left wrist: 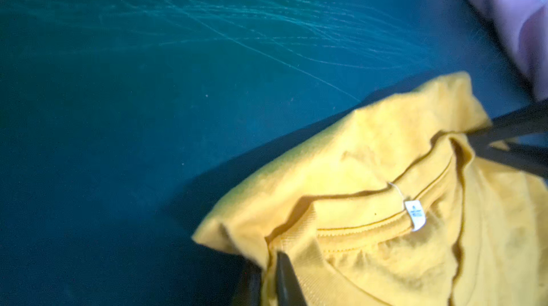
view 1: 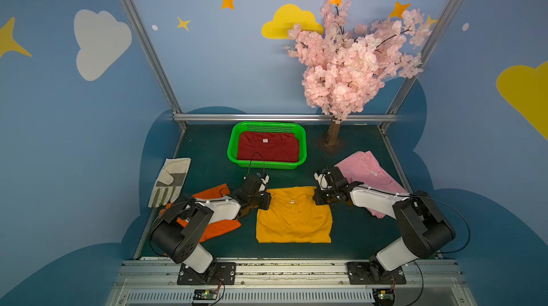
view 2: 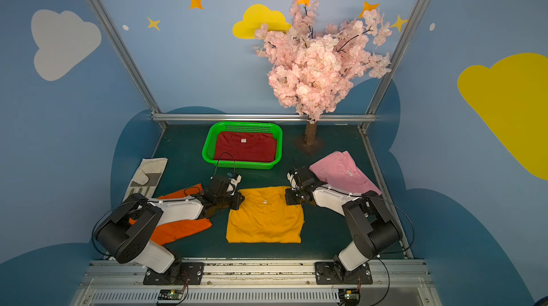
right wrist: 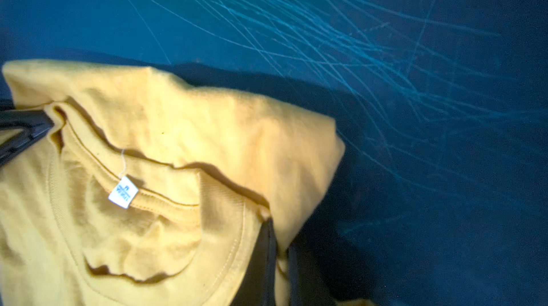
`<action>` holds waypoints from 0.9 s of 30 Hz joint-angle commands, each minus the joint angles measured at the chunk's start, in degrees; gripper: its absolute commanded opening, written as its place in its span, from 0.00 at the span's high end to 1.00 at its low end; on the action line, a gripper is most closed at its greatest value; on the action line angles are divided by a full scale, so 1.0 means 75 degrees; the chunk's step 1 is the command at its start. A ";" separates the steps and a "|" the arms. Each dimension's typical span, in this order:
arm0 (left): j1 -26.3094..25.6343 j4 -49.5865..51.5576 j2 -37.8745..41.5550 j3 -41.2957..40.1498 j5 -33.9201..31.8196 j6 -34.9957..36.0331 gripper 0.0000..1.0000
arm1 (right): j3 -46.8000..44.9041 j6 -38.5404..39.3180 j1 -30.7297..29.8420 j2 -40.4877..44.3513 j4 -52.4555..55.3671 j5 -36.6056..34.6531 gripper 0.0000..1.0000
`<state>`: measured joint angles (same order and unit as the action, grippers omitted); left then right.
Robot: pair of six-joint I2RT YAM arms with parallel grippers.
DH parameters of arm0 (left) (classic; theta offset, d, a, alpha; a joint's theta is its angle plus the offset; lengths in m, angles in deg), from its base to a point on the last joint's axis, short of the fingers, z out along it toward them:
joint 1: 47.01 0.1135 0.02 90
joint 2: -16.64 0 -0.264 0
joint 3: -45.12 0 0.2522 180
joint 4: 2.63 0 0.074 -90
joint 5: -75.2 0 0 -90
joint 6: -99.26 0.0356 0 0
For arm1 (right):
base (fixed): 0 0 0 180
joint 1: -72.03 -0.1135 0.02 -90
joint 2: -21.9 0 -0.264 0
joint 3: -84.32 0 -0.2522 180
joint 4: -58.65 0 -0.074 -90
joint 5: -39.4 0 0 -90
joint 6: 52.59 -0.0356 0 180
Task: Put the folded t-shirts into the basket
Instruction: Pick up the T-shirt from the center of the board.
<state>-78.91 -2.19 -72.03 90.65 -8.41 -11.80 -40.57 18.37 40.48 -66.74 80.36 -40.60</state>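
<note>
The golden yellow t-shirt lies folded in the middle of the table. My left gripper is shut on its far left corner, cloth pinched between the dark fingers. At the far right corner my right gripper is shut on the cloth too. The collar edge is raised slightly off the table. The green basket stands behind, with the dark red t-shirt flat inside. The orange t-shirt lies partly under my left arm. The pink t-shirt lies partly under my right arm.
A beige-and-grey work glove lies at the table's left side. A pink blossom tree stands on its trunk at the back right, close to the basket. Metal frame rails edge the table.
</note>
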 commanded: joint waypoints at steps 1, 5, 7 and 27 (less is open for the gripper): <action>0.0013 0.0188 0.0428 -0.0183 0.0386 -0.0211 0.97 | -0.0192 0.0067 -0.0049 0.0669 -0.0442 0.0091 1.00; 0.0022 -0.0079 0.1335 -0.0533 0.0332 -0.0513 0.98 | -0.0337 0.0209 -0.0069 0.1417 -0.0484 0.0168 1.00; 0.0016 -0.0011 0.1816 -0.0617 0.0256 -0.0545 0.98 | -0.0349 0.0302 -0.0124 0.1718 -0.0504 0.0152 1.00; 0.0868 0.2442 0.4708 0.1088 -0.0768 0.0154 0.98 | 0.1265 0.0114 -0.1062 0.3120 -0.0324 -0.1139 1.00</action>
<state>-74.08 13.11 -36.82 94.92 -12.94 -12.65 -35.57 19.81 32.94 -43.07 79.55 -46.74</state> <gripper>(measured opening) 0.062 0.091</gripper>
